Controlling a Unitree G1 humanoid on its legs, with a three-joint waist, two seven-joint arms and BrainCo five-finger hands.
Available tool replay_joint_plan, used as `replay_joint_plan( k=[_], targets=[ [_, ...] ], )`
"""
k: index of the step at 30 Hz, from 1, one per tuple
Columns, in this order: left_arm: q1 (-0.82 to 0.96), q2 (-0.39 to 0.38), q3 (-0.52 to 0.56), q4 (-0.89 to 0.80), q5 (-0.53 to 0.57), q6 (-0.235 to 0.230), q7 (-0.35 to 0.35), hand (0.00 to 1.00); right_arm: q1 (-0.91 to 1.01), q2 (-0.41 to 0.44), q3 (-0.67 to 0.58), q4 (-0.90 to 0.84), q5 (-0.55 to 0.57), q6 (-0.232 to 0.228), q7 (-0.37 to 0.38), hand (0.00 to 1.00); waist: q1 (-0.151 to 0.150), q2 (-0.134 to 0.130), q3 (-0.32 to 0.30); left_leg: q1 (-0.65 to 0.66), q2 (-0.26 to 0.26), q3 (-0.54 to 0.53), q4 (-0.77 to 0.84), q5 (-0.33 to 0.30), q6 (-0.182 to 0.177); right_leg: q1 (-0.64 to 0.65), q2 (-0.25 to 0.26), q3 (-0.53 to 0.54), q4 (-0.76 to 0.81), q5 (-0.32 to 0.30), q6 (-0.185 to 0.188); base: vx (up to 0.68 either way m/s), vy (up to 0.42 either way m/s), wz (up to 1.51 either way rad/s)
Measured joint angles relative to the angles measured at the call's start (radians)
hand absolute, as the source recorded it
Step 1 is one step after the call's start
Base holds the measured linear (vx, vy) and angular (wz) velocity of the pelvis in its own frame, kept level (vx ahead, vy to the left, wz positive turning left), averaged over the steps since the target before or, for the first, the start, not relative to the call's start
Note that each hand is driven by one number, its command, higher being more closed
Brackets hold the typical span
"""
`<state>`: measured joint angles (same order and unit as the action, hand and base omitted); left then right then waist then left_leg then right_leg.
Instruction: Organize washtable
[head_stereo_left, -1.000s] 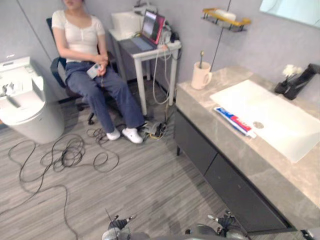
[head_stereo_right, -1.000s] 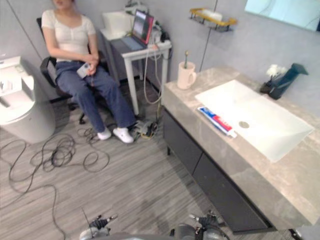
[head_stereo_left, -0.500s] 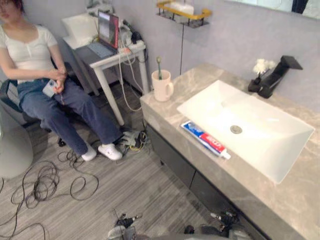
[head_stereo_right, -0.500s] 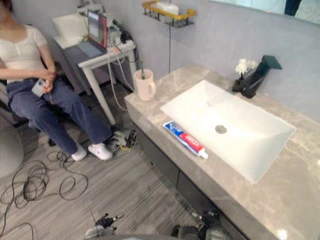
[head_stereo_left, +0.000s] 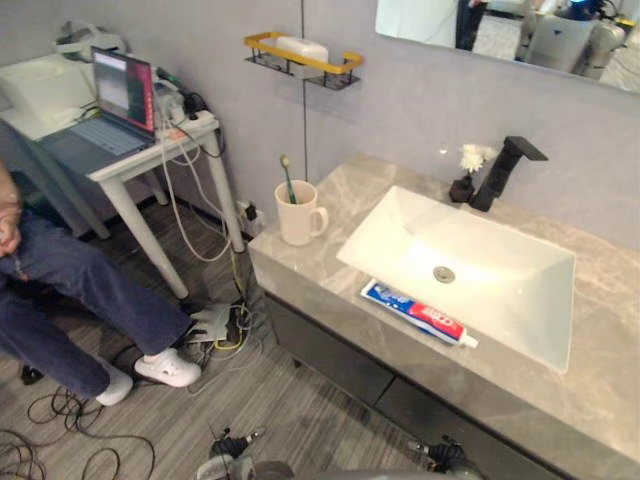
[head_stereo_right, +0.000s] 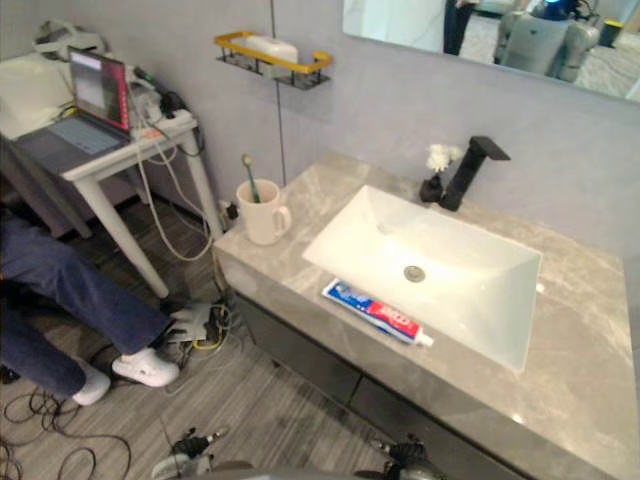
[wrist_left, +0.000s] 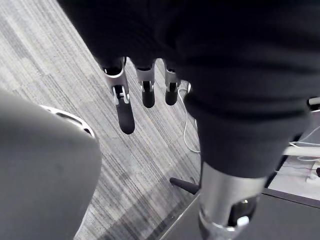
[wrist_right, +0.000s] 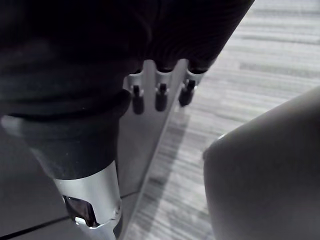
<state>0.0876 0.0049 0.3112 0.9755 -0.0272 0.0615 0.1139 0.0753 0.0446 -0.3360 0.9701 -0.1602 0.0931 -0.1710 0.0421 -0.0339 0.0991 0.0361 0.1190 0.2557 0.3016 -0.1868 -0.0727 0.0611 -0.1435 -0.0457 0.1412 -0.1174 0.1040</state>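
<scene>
A grey marble washtable (head_stereo_left: 305, 268) holds a white basin (head_stereo_left: 520, 300). A red, white and blue toothpaste tube (head_stereo_left: 418, 314) lies flat along the basin's front rim. At the counter's left end stands a cream mug (head_stereo_left: 297, 213) with a green toothbrush (head_stereo_left: 287, 178) upright in it. A black faucet (head_stereo_left: 505, 170) rises behind the basin, a small white flower (head_stereo_left: 468, 160) beside it. My left hand (wrist_left: 126, 107) hangs over the wooden floor with straight fingers and holds nothing. My right hand (wrist_right: 161, 95) hangs the same way beside a dark cabinet front, fingers relaxed.
A yellow wall shelf (head_stereo_left: 330, 70) with a white soap bar (head_stereo_left: 300, 46) hangs above the mug. A mirror (head_stereo_left: 520, 35) is over the basin. Left of the washtable stand a white table with a laptop (head_stereo_left: 115, 105), a seated person (head_stereo_left: 60, 290) and loose cables (head_stereo_left: 215, 325).
The camera has swung right towards the washtable, so the whole picture has shifted and the counter now sits in the middle. Nothing on the counter has moved.
</scene>
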Motion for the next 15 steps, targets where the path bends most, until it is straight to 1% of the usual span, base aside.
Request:
replay_joint_plan(
  k=[1,3,4,8,9,10,11,12,13,14,15],
  targets=[
    [0.0,0.0,-0.003,0.002,0.0,0.0,0.0,0.0,0.0,-0.003,0.0,0.003,-0.001,-0.001,0.0,0.0,0.0,0.005,0.001,0.01,-0.003,0.009,-0.015,0.0,0.0,0.001,0.0,0.008,-0.016,0.015,-0.005,-0.03,0.12,-0.49],
    [0.001,0.001,-0.016,0.009,0.001,0.0,0.0,0.0,-0.001,-0.006,0.0,0.006,0.001,-0.004,0.0,0.0,-0.002,0.002,-0.003,0.032,-0.019,0.023,-0.047,0.0,0.0,-0.004,-0.003,0.031,-0.029,0.031,0.006,-0.07,0.1,-0.42],
    [0.0,0.003,-0.033,0.011,0.001,0.0,-0.001,0.0,-0.001,-0.009,0.001,0.006,0.0,-0.005,0.001,0.0,-0.002,0.007,-0.002,0.044,-0.022,0.027,-0.063,0.0,0.001,-0.013,-0.002,0.042,-0.02,0.032,0.007,-0.08,0.04,-0.27],
    [-0.002,-0.002,-0.039,0.009,0.002,0.0,-0.001,0.0,-0.002,-0.016,0.003,-0.001,0.001,-0.006,0.001,0.0,-0.002,0.009,0.004,0.063,-0.026,0.068,-0.09,-0.013,0.006,-0.069,0.003,0.08,0.053,0.026,0.0,-0.13,0.0,-0.4],
    [-0.006,-0.004,-0.038,0.008,0.001,0.0,-0.001,0.0,-0.003,-0.019,0.004,-0.011,0.001,-0.007,0.001,0.0,0.001,0.02,0.017,0.073,-0.023,0.094,-0.094,-0.017,0.012,-0.096,0.004,0.051,0.096,0.023,-0.006,-0.17,-0.045,-0.7],
    [-0.006,-0.006,-0.038,0.008,0.003,0.0,-0.001,0.0,-0.008,-0.021,0.004,-0.014,0.001,-0.008,0.002,0.0,0.001,0.014,0.021,0.084,-0.015,0.125,-0.098,-0.019,0.014,-0.121,-0.006,-0.009,0.13,0.009,-0.058,-0.16,-0.043,-0.74],
    [-0.003,-0.006,-0.038,0.009,0.003,0.0,-0.001,0.0,-0.011,-0.019,0.002,-0.014,0.002,-0.008,0.002,0.0,-0.003,0.014,0.025,0.09,-0.017,0.135,-0.105,-0.018,0.014,-0.125,-0.018,-0.038,0.138,0.002,-0.084,-0.16,0.01,-0.78],
    [0.002,-0.008,-0.036,0.007,0.003,-0.001,-0.001,0.0,-0.01,-0.02,0.003,-0.016,0.001,-0.008,0.001,0.0,-0.003,0.021,0.029,0.105,-0.028,0.151,-0.132,-0.018,0.013,-0.127,-0.049,-0.114,0.149,0.007,-0.117,-0.12,0.068,-0.76],
    [0.002,-0.009,-0.034,0.006,0.003,-0.001,-0.001,0.0,-0.006,-0.021,0.003,-0.014,0.001,-0.008,0.002,0.0,0.001,0.019,0.026,0.119,-0.027,0.152,-0.156,-0.018,0.013,-0.128,-0.06,-0.15,0.142,0.025,-0.116,-0.1,0.066,-0.77],
    [0.002,-0.009,-0.034,0.006,0.003,-0.001,-0.002,0.0,-0.004,-0.019,0.003,-0.014,0.001,-0.008,0.002,0.0,0.001,0.016,0.024,0.118,-0.027,0.151,-0.16,-0.018,0.013,-0.129,-0.056,-0.151,0.133,0.038,-0.107,-0.02,0.013,-0.65],
    [0.001,-0.008,-0.034,0.006,0.004,-0.002,-0.004,0.0,-0.006,-0.015,0.002,-0.015,0.002,-0.009,0.002,0.0,0.0,0.017,0.023,0.113,-0.022,0.144,-0.161,-0.017,0.01,-0.124,-0.041,-0.147,0.103,0.055,-0.089,0.01,-0.034,-0.35]
  ],
)
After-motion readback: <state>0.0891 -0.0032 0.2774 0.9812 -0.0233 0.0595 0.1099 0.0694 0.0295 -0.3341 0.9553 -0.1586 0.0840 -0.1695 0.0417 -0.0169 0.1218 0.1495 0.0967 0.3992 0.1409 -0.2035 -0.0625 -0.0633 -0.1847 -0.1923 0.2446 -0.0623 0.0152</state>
